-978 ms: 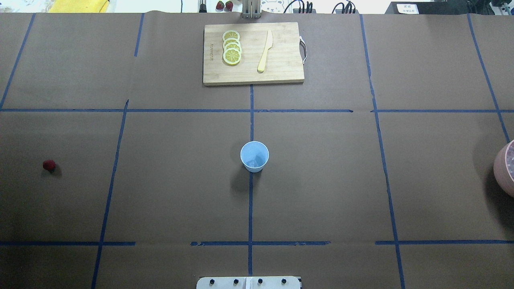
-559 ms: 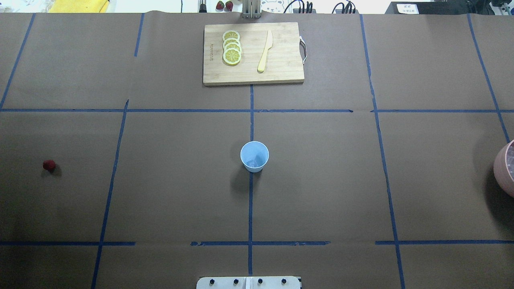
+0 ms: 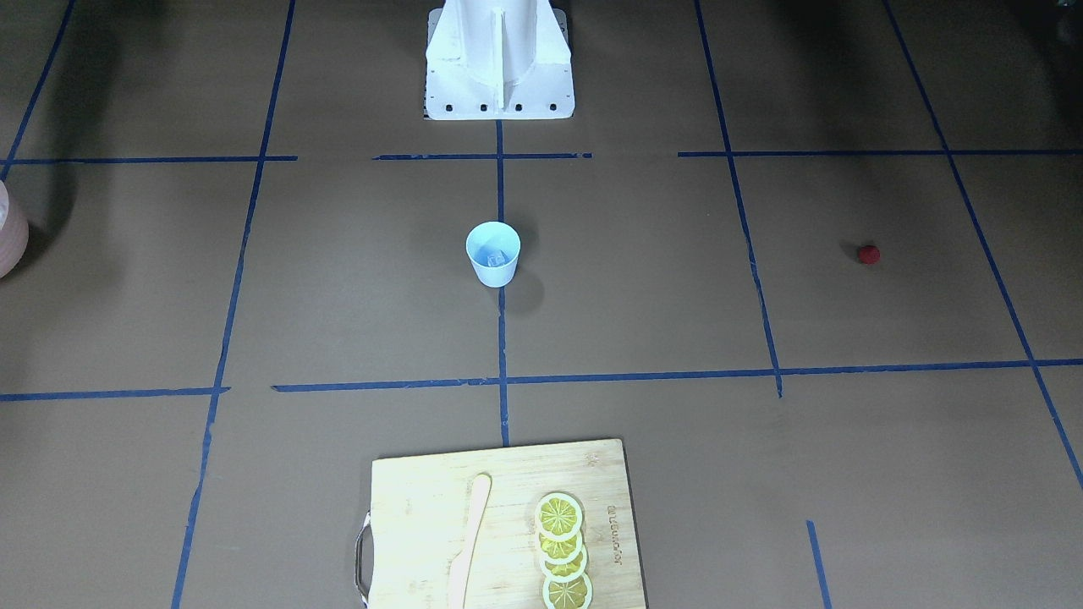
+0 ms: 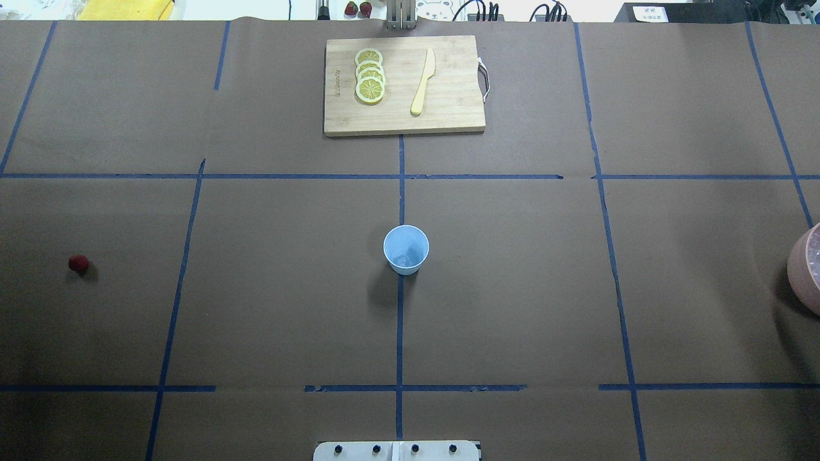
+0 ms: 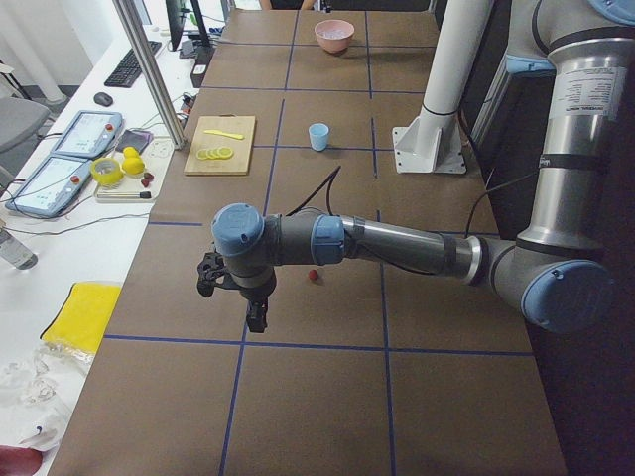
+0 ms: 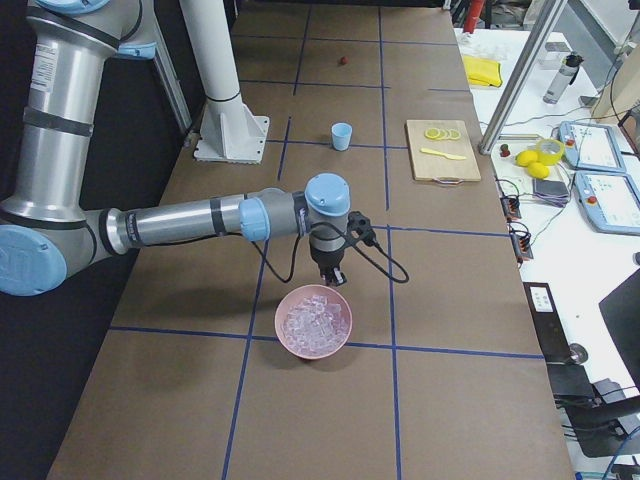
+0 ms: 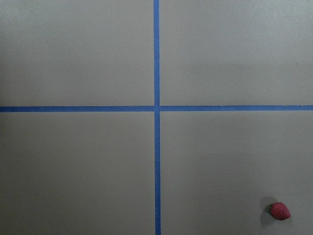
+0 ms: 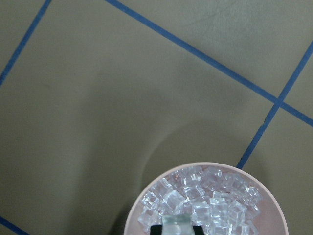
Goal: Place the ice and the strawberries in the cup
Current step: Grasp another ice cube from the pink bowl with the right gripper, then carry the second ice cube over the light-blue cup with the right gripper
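The left claw [image 5: 256, 319] was held near the strawberry [image 5: 314, 275], the right claw [image 6: 329, 277] over the ice [image 6: 315, 320]; neither's opening could be judged.

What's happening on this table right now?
The right gripper hangs just over the pink bowl of ice; I cannot tell whether it is open or shut. The left gripper hangs above the table, off to one side of the strawberry, which lies loose on the paper. The cup stands mid-table, seemingly with a little ice in it.
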`<state>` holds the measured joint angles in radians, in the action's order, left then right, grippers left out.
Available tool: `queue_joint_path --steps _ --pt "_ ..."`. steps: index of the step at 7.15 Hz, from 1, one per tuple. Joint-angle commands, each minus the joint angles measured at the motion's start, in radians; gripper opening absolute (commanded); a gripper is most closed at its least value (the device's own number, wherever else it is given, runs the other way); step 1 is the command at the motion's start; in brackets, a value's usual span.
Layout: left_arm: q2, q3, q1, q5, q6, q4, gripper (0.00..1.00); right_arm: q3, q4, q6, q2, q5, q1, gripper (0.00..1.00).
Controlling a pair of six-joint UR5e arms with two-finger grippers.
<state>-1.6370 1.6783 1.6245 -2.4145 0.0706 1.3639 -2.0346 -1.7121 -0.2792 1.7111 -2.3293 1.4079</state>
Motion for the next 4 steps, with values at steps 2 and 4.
queue_joint_path --steps 2,4 --pt "-0.001 -0.002 0.000 0.000 -0.002 0.000 1.00 -0.022 -0.332 0.148 -0.347 -0.007 -0.059 0.00" --pt "-0.003 0.003 0.000 0.000 -0.046 0.003 1.00 -0.019 -0.330 0.413 -0.468 -0.004 -0.205 0.00"
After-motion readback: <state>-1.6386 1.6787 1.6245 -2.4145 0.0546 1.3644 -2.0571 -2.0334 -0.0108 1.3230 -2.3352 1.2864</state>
